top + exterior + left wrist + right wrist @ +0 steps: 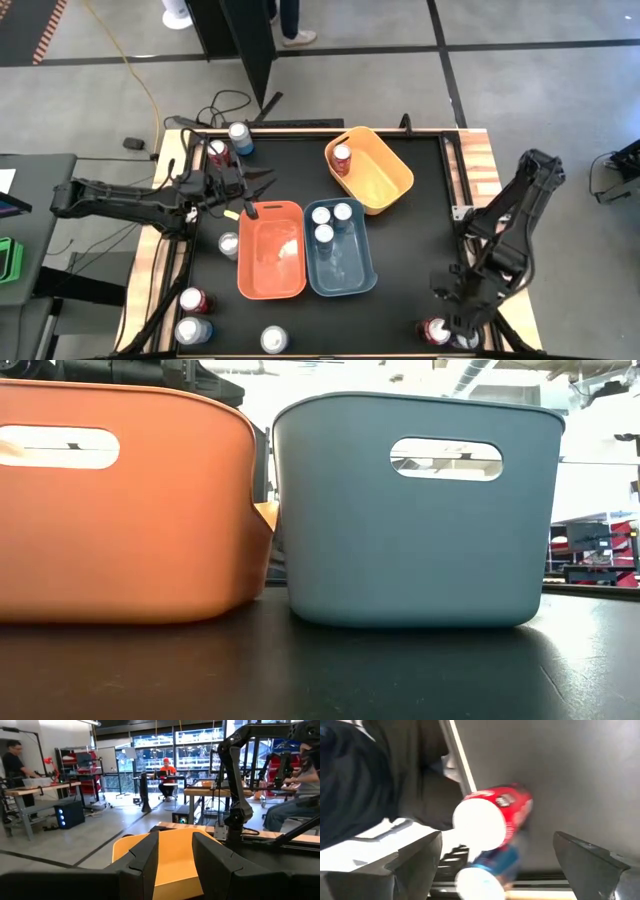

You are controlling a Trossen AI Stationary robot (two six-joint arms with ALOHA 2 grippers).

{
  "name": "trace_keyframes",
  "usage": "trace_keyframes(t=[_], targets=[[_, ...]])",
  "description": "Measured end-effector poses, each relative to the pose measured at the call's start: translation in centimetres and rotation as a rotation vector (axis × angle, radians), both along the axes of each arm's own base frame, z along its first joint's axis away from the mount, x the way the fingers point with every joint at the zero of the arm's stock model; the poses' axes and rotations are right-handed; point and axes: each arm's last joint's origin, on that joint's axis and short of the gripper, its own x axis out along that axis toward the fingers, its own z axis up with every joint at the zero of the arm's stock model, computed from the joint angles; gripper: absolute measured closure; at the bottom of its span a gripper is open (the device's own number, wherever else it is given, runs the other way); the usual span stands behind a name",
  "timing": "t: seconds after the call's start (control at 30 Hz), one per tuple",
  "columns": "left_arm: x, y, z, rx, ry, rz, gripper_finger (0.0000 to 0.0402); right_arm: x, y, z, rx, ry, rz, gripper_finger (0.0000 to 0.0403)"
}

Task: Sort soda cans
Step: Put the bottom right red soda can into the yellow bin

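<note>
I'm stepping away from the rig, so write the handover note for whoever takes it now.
Right gripper: jaws open, over a red can and a blue can at the table's near right corner.
Left gripper: empty, beside the long orange bin.
Done: three cans in the blue bin, one red can in the far orange bin.
Left: two cans at far left, one beside the long bin, three at the near left edge, the right-corner pair.
</note>
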Motion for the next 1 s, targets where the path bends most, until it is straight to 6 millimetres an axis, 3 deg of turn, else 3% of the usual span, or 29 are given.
trace_keyframes(t=[0.23, 1.0], targets=[[0.0, 0.0, 0.0, 0.004, -0.001, 0.0, 0.0288, 0.8, 1.9, -1.7, -0.007, 0.038, -0.032, 0.0004], [0.0, 0.0, 0.0, 0.007, 0.004, -0.012, 0.0288, 2.1, 4.8, -6.0, -0.084, 0.172, -0.131, 0.0005]])
